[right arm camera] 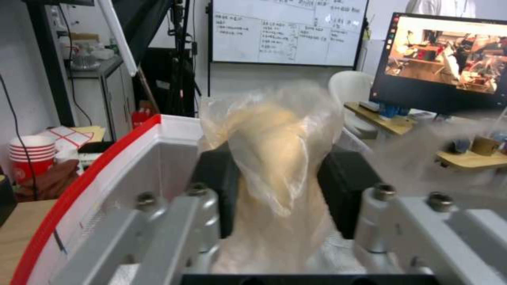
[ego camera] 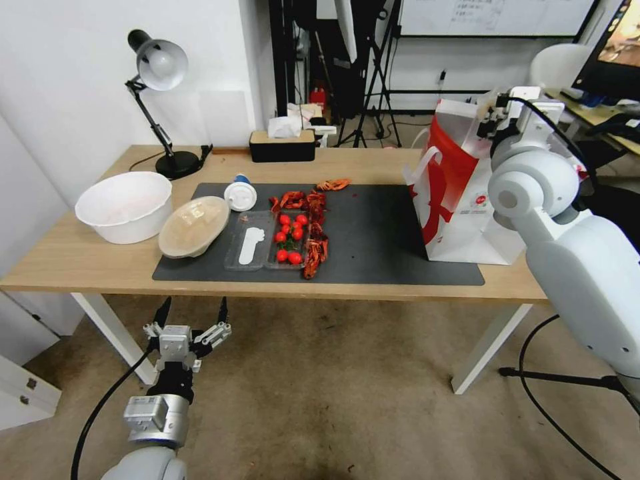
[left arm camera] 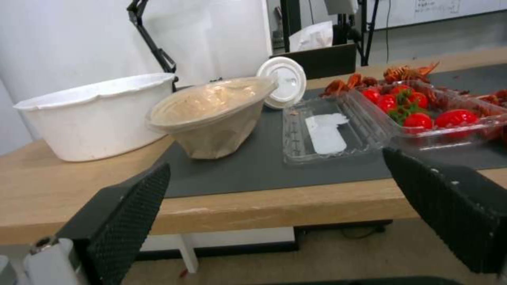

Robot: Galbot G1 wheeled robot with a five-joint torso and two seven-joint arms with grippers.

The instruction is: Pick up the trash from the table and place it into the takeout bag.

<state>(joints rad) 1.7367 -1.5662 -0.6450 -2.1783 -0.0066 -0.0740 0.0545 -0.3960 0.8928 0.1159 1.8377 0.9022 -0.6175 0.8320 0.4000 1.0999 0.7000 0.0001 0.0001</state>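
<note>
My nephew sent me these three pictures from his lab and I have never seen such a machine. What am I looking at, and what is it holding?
It is a two-armed robot clearing a table. The wide picture comes from a camera on its head; the other two come from cameras on its wrists.

The right gripper is up at the open top of the white and red takeout bag, its fingers opening around a plastic-wrapped beige ball.

The left gripper hangs open, in front of the table's front edge.

On the dark mat lie a tilted round beige bowl, a small white-lidded cup, a clear tray of tomatoes and red shell scraps. A big white bowl stands beside the mat.
</note>
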